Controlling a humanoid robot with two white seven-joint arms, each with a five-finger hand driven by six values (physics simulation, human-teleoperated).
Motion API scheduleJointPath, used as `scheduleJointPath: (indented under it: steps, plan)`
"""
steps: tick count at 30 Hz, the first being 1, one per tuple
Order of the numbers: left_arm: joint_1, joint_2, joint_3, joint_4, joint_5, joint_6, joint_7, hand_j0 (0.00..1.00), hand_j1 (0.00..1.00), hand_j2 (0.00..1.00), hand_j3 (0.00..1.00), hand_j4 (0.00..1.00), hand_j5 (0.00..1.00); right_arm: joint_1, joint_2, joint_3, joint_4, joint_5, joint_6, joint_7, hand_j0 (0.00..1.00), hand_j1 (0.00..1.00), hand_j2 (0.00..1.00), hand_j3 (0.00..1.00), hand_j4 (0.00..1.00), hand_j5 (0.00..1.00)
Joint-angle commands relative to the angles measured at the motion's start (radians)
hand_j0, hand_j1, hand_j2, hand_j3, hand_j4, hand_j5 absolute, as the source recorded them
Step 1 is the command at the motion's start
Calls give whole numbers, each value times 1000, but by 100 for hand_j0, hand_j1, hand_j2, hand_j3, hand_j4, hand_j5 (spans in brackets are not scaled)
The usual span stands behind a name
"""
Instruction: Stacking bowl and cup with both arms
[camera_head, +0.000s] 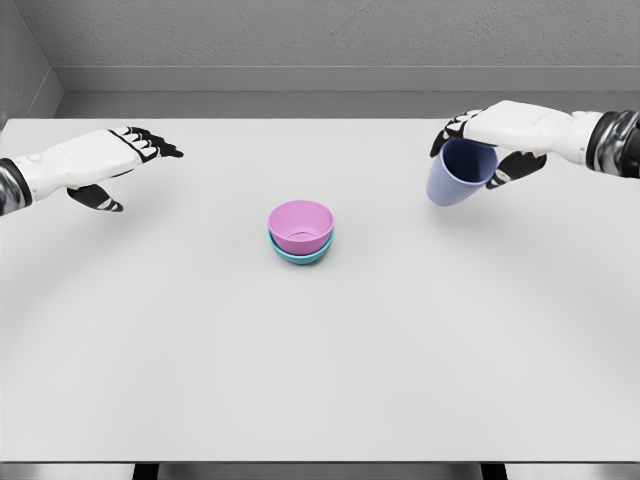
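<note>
Two bowls sit nested near the middle of the white table (320, 380); the pink bowl (300, 224) rests inside the teal bowl (300, 254), so that only a thin band of teal shows under the pink rim at the front and sides; the pink one is round, smooth and matte, its mouth facing up and its inside showing a paler floor; both stand upright and level. One periwinkle cup (455, 174) is off to the right and farther back, well apart from the bowls; it is tilted, its open mouth turned up and toward the right hand, its dark blue inside visible, its closed base pointing down and to the left; whether its base touches the table cannot be told. The right hand (505, 140) comes in from the right edge, white with black finger segments; its fingers curl over the far rim of the cup while the thumb presses at the near right side, so the cup is gripped between them. The left hand (100, 160) shows at the left edge, well away from the bowls; its fingers are stretched out and relaxed, pointing toward the right, thumb hanging below, holding nothing. Beyond the table runs a grey wall (320, 40).
</note>
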Motion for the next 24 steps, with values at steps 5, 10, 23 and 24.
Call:
scheduleJointPath:
  steps: [5, 10, 23, 24]
  plan:
    - [0, 16, 1, -2, 9, 1, 1, 100, 100, 100, 100, 100, 100, -9, 2, -1, -48, -3, -2, 0, 64, 64, 64, 64, 64, 64]
    - [0, 18, 1, 0, 7, 1, 1, 100, 100, 100, 100, 100, 100, -20, 11, 0, -58, -3, 0, 0, 64, 64, 64, 64, 64, 64]
    - [0, 18, 1, -2, 7, 1, 2, 100, 100, 100, 100, 100, 100, -52, 71, 11, -100, -3, -6, 0, 64, 64, 64, 64, 64, 64]
    - [0, 18, 1, -2, 7, 1, 1, 100, 100, 100, 100, 100, 100, -52, 79, 11, -101, -3, -6, 0, 64, 64, 64, 64, 64, 64]
